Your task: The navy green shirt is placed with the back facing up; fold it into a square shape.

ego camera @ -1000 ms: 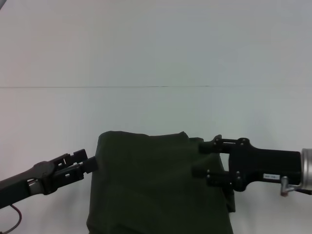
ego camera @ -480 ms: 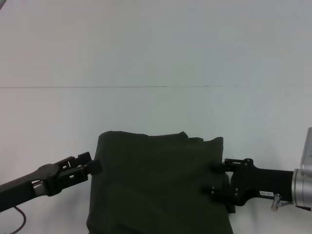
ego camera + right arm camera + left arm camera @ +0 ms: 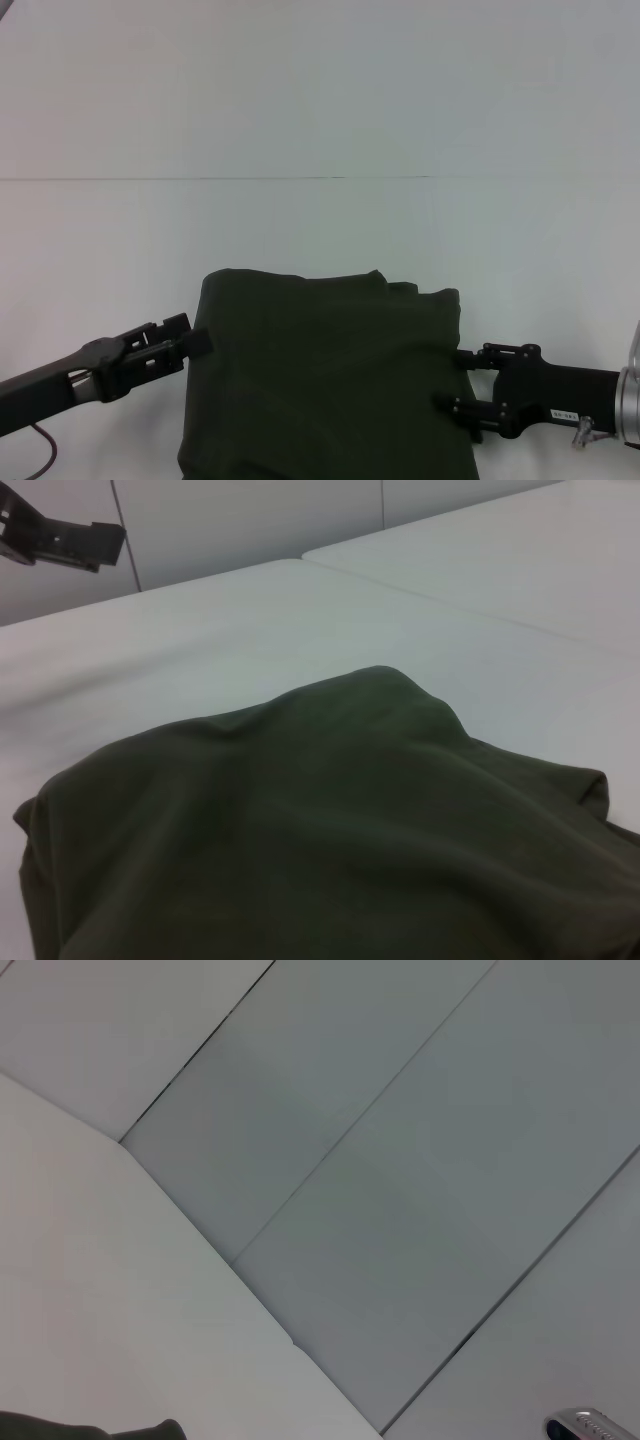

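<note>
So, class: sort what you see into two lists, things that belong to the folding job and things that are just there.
Belongs to the job:
shirt, folded on the table
left gripper, at its left edge
right gripper, at its right edge

Just there:
table

L arm: enters from lower-left of head view, forearm angled up toward centre.
L gripper (image 3: 198, 341): low, pointing inward; fingers close together, tips at left edge of the navy green shirt (image 3: 320, 380); grip on cloth can't be confirmed.
R arm: enters from right edge, roughly level, silver wrist cuff at frame edge.
R gripper (image 3: 452, 382): pointing inward, fingers spread apart one above the other, tips at right edge of shirt.
</note>
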Robot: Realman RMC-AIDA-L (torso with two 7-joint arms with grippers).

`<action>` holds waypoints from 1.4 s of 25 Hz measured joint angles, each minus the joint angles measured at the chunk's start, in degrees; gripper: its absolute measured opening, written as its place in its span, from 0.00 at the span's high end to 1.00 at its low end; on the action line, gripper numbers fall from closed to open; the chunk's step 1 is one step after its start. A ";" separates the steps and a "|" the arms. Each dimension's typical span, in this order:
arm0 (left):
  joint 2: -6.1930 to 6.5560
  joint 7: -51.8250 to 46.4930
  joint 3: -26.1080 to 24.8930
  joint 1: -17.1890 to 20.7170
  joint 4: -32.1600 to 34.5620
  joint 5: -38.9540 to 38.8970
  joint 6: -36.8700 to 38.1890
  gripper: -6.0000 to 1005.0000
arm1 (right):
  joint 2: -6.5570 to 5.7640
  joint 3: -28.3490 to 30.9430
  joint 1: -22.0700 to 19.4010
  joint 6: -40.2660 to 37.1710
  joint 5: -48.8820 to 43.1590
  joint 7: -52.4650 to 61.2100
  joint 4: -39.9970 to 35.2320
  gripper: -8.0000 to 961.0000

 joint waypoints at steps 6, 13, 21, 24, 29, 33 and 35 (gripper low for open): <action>0.03 -2.25 0.03 -0.38 0.00 0.00 -0.38 0.12 | -0.11 0.55 -1.60 -1.54 0.29 -0.05 -1.15 0.30; 0.63 -12.67 0.07 -2.57 0.20 0.06 -5.89 0.12 | 0.11 5.22 -4.25 -8.51 0.54 -5.01 -2.89 0.30; 4.34 -31.08 8.17 -9.25 0.29 5.98 -20.77 0.12 | 0.28 10.18 -6.59 -19.95 0.62 -15.26 -1.94 0.30; 4.79 -35.17 10.60 -12.11 0.23 8.07 -25.00 0.12 | 0.39 9.91 -6.97 -20.79 0.61 -19.73 0.04 0.30; 4.76 -39.04 13.55 -16.43 -0.10 12.54 -30.65 0.12 | 0.34 9.66 -6.93 -20.82 0.24 -20.63 1.57 0.30; 4.36 -40.33 15.21 -18.45 -0.20 16.34 -34.51 0.12 | 0.31 9.58 -6.96 -20.99 0.20 -20.65 1.64 0.30; 4.03 -40.69 15.46 -18.73 -0.24 17.24 -35.97 0.12 | 0.30 9.57 -7.02 -21.05 0.15 -20.65 1.66 0.30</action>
